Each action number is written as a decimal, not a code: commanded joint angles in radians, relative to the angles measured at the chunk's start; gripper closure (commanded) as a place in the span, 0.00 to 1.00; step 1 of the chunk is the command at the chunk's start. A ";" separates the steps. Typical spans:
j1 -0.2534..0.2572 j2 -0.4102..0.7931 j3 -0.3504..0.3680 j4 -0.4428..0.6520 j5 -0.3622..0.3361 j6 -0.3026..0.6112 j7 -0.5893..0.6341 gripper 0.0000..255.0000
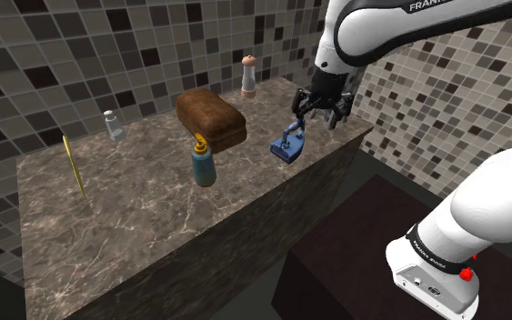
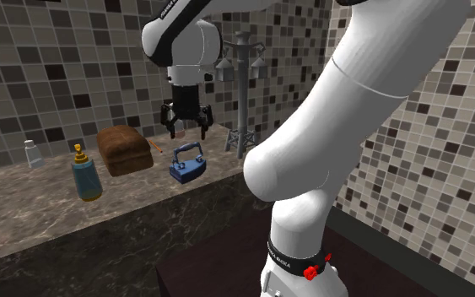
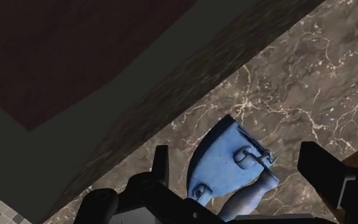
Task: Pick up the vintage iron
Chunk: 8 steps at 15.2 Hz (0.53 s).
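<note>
Here, a dark veined marble counter point(image 1: 154, 218) meets mosaic-tiled walls point(image 1: 63, 55), the blue vintage iron point(image 1: 287, 145) sitting near the counter's front edge toward its end at the shoulder view's right, while the white arm point(image 1: 381, 27) points its black gripper point(image 1: 317, 116) straight down just above it, fingers spread wide, grasping nothing.

I counted one marbled counter point(image 1: 154, 218) and eight loose things on it, no two alike. There was one blue iron point(image 1: 287, 145), one brown loaf point(image 1: 211, 116), one blue pump bottle point(image 1: 205, 164) with a yellow top, one small pale shaker point(image 1: 113, 125), one tall mill point(image 1: 249, 76), one thin yellow stick, one thin orange stick and one grey rack point(image 2: 242, 101).
</note>
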 commanded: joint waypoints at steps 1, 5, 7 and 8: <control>-0.018 0.056 0.029 -0.002 0.013 0.098 0.094 0.00; -0.065 0.191 0.081 0.031 0.002 0.272 0.275 0.00; -0.092 0.261 0.104 0.055 -0.021 0.352 0.374 0.00; -0.100 0.284 0.110 0.064 -0.031 0.376 0.406 0.00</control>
